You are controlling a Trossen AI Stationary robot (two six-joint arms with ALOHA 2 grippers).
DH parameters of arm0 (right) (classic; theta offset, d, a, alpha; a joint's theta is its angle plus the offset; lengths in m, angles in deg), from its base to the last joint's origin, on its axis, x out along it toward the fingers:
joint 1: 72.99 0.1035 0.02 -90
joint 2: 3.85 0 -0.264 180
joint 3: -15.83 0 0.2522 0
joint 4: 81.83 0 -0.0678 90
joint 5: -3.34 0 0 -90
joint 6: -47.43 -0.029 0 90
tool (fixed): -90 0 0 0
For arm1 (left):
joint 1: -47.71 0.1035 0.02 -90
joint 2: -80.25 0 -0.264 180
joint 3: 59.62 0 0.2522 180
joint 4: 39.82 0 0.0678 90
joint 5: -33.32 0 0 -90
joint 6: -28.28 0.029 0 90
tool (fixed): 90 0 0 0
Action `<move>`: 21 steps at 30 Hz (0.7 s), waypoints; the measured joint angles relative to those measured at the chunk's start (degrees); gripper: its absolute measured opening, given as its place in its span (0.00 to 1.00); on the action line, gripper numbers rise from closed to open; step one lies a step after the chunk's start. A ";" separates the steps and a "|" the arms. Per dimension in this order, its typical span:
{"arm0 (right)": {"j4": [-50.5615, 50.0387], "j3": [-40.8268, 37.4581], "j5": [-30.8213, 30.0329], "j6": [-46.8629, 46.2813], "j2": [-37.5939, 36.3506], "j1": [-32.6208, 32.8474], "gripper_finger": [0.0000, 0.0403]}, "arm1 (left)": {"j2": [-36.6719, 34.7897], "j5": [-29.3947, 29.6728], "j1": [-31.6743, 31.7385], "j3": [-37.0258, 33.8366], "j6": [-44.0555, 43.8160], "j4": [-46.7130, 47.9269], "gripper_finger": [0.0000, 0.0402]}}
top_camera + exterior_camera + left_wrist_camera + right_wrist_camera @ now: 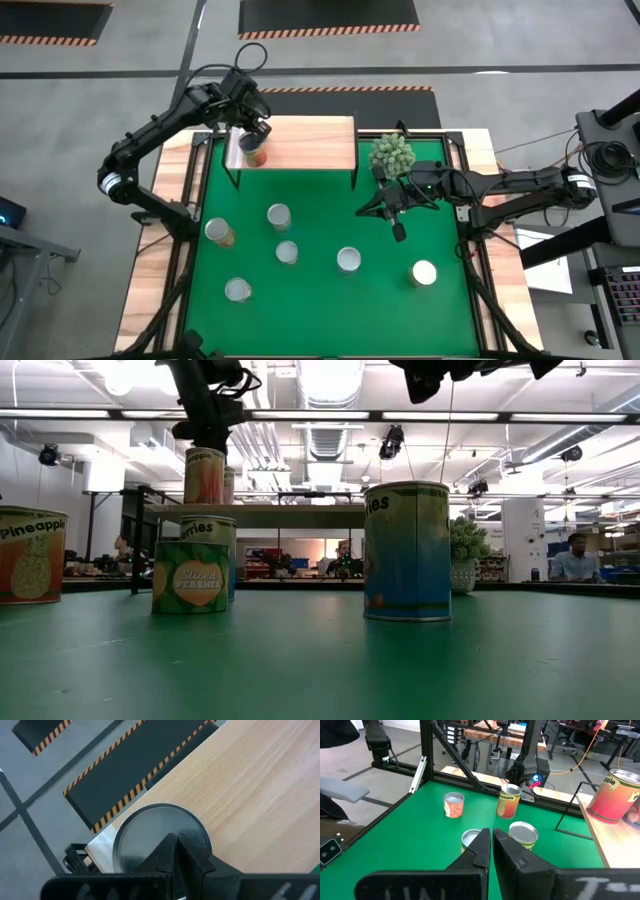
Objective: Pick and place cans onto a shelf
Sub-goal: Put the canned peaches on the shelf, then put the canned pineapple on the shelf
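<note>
While your left claw point(252, 135) hangs pinched together over the silver-topped orange can point(254, 152) on the light wooden shelf point(310, 140), your right claw point(397, 231) hovers closed above the green bench point(320, 300).

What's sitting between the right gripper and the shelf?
Nothing stands between the right gripper and the wooden shelf's right end, just bare green mat; the high view shows this.

My left fingers point(252, 133), pressed together, hang right above a can point(254, 156) on the shelf point(310, 142), with another can point(236, 146) just beside it at the shelf's end. My right fingers point(398, 231), also together, hover over the mat point(320, 300); the plant point(391, 153) sits behind them, and six cans point(348, 259) stand scattered below and ahead of them.
</note>
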 joint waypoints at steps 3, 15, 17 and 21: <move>0.00 0.00 0.00 -0.21 0.00 0.00 0.02 | -0.02 0.00 0.00 0.00 -0.21 0.00 0.00; -1.42 0.00 -0.01 1.52 -0.02 0.00 0.02 | -9.96 0.36 -10.14 -0.51 -10.30 0.40 0.00; -2.63 -0.01 -0.02 2.10 -0.02 -0.02 0.02 | -12.64 0.23 -15.47 -1.58 -15.14 1.78 0.00; -3.56 -0.02 -0.11 2.45 -0.02 -0.04 0.02 | -16.85 -0.02 -27.71 -5.70 -26.25 6.09 0.00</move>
